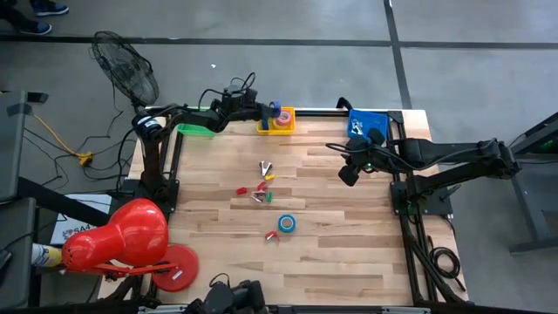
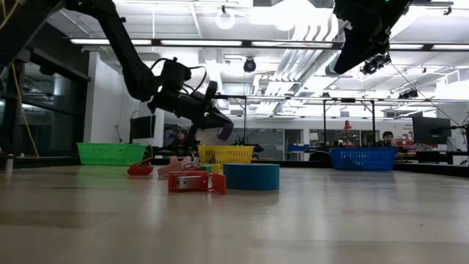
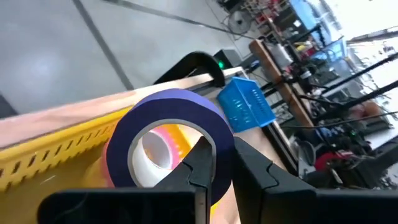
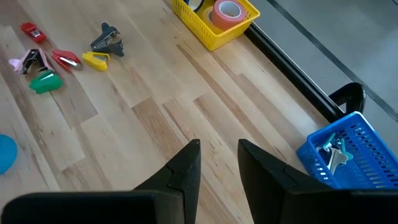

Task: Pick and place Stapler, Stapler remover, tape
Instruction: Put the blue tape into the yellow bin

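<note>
Seen from above, the left hand (image 1: 272, 112) hangs over the yellow basket (image 1: 277, 127) at the bench's (image 1: 349, 244) far edge; its wrist camera shows it pinching a purple tape roll (image 3: 168, 134). The right hand (image 4: 217, 155), empty and slightly spread, hovers near the blue basket (image 4: 342, 152) (metal pieces inside). A blue tape roll (image 1: 287, 223) lies mid-bench.

**Site: open-plan robotics lab**

Ceiling strip lights (image 2: 110, 41) and exposed ducting (image 2: 293, 59) are running across the top of the low view. Monitors (image 2: 429, 130) are standing at right, with people (image 2: 387, 138) sitting at distant desks. In the high view, a pedestal fan (image 1: 126, 65) is standing at upper left, with cables (image 1: 61, 139) trailing over grey concrete floor (image 1: 261, 22).
</note>
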You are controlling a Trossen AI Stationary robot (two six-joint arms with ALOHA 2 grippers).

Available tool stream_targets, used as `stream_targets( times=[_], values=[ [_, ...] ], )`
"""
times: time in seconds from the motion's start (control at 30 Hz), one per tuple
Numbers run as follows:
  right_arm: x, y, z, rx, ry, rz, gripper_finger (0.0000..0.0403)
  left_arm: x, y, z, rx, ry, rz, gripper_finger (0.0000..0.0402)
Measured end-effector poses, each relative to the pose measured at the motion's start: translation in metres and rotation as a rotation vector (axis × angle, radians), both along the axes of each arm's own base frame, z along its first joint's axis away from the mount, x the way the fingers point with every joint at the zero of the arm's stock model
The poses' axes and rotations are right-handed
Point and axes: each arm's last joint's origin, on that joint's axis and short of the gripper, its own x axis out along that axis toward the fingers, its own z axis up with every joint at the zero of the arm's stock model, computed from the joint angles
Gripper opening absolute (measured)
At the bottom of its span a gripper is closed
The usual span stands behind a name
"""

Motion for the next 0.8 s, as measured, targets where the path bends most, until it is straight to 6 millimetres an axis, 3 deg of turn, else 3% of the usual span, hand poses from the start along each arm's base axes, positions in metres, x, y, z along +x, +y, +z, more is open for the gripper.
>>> stream_targets(
  times=[0.2, 0.43, 0.8],
  values=[
    [0.0, 0.0, 0.0, -0.004, 0.0, -0.004, 0.0098, -0.002, -0.002, -0.01, -0.049, 0.09, 0.008, 0.003],
    [0.0, 0.0, 0.0, -0.009, 0.0, -0.007, 0.0098, -0.002, -0.001, -0.006, -0.013, 0.067, 0.015, 0.003],
    [0.0, 0.0, 0.0, -0.01, -0.001, -0.009, 0.0098, -0.001, -0.001, -0.018, -0.051, 0.093, -0.008, 0.0038]
  ],
)
